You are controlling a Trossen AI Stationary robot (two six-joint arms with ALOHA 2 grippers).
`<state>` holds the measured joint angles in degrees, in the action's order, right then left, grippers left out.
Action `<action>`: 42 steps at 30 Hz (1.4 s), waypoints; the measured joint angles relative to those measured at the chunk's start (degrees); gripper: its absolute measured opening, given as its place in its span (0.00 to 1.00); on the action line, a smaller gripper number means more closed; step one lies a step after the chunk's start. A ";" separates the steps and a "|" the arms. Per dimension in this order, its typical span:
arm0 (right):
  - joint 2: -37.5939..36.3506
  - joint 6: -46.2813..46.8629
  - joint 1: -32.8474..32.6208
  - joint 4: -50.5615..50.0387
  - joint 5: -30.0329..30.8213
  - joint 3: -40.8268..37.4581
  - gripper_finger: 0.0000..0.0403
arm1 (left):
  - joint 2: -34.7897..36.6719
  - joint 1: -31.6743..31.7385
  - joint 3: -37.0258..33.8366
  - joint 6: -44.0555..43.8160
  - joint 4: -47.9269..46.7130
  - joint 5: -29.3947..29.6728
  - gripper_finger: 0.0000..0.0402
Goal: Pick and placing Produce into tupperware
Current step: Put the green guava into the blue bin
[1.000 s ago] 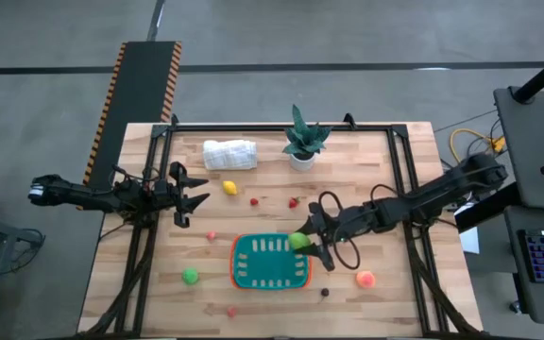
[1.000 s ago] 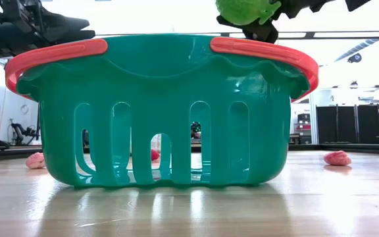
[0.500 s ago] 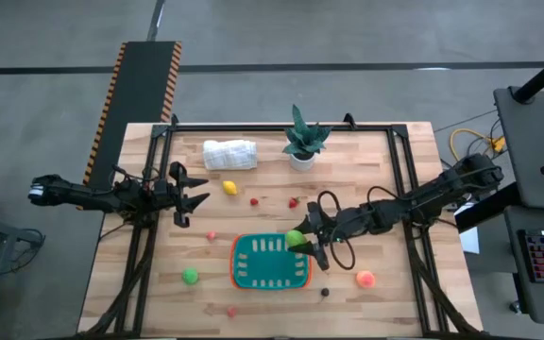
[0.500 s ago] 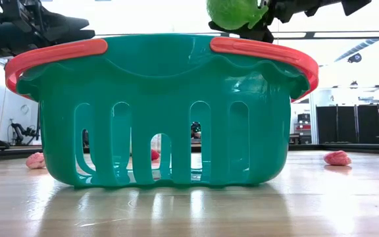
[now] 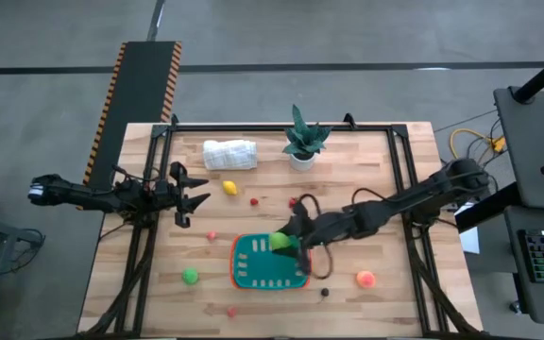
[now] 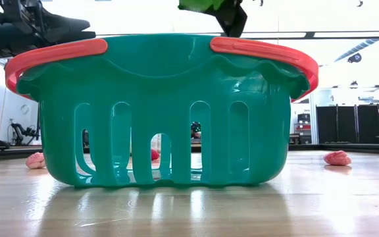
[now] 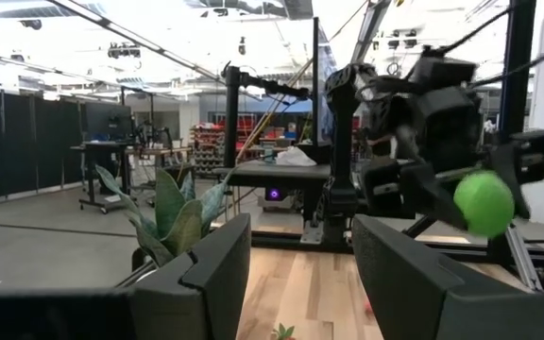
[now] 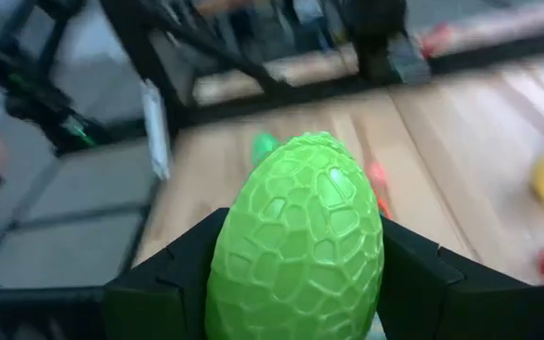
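A pale butcher-block table [image 5: 366, 170] fills my workspace, set on a grey floor, with a potted plant [image 5: 301, 140] and a rolled white cloth [image 5: 229, 154] parked along its far edge at about twelve and eleven o'clock from the centre. The tupperware [image 5: 237, 280], teal with an orange-red rim, sits near the front middle so that either of my arms can reach over it.

My right gripper [image 5: 291, 241] reaches in from three o'clock and hangs above the container's two o'clock corner, inside the rim line as seen from overhead. Its fingers are clamped on the green bumpy fruit [image 8: 298, 252], one finger on each flank, spread only as far as the fruit's width demands. I hold it high, clear of the rim in the table-level view, so I judge it can drop in without catching the edge.

My left gripper [image 5: 196, 195] waits off at nine o'clock near the table's left side, jaws parted and carrying nothing.

The other produce lies loose on the wood: a yellow piece [image 5: 229, 187] at eleven o'clock of the container, a green ball [image 5: 190, 276] at nine, an orange-pink piece [image 5: 365, 279] at three, a dark piece [image 5: 325, 292] at four, and small red bits between.
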<state>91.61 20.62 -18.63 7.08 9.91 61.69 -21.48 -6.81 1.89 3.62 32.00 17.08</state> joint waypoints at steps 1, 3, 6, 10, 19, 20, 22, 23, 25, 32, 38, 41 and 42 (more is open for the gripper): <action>1.06 0.99 0.00 -3.32 0.57 2.49 0.50 | -0.09 0.00 0.00 0.02 0.03 0.00 0.43; 2.69 2.56 0.00 -9.78 1.44 6.98 0.50 | -0.13 -0.02 0.00 0.02 -0.01 -0.02 0.43; 5.05 3.53 0.02 -17.89 2.14 12.77 0.50 | -0.19 0.00 0.00 0.00 -0.03 0.06 0.43; 7.14 4.21 0.00 -25.20 2.12 17.00 0.50 | -0.15 0.00 -0.01 0.00 -0.05 0.09 0.43; 7.81 5.35 0.00 -31.39 2.08 16.98 0.50 | -0.53 0.00 -0.04 0.00 -0.01 0.13 0.43; 7.92 5.36 0.00 -31.29 2.07 16.94 0.50 | -0.57 0.00 -0.04 0.00 -0.03 0.13 0.43; 8.68 5.70 0.00 -31.20 2.06 16.91 0.50 | -0.59 -0.01 -0.04 0.00 -0.03 0.13 0.43; 8.91 6.20 0.00 -31.27 2.03 16.89 0.50 | -0.59 0.00 -0.04 0.00 -0.01 0.13 0.43; 9.79 6.43 0.00 -31.43 1.90 16.83 0.50 | -0.52 -0.01 -0.04 0.00 -0.02 0.15 0.43; 12.77 7.91 0.00 -33.07 1.63 16.79 0.50 | -0.63 -0.01 -0.04 0.00 -0.04 0.13 0.43; 14.18 9.20 0.00 -33.74 1.66 16.78 0.50 | -0.63 0.00 -0.04 0.00 -0.01 0.13 0.43; 15.26 9.43 0.00 -33.59 1.66 16.78 0.50 | -0.71 0.00 -0.04 0.00 0.00 0.13 0.43; 15.48 9.45 0.00 -33.55 1.66 16.78 0.50 | -0.74 0.00 -0.04 0.00 -0.02 0.13 0.43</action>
<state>107.09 30.06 -18.63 -26.47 11.57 78.47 -22.22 -6.81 1.85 3.62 31.98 17.21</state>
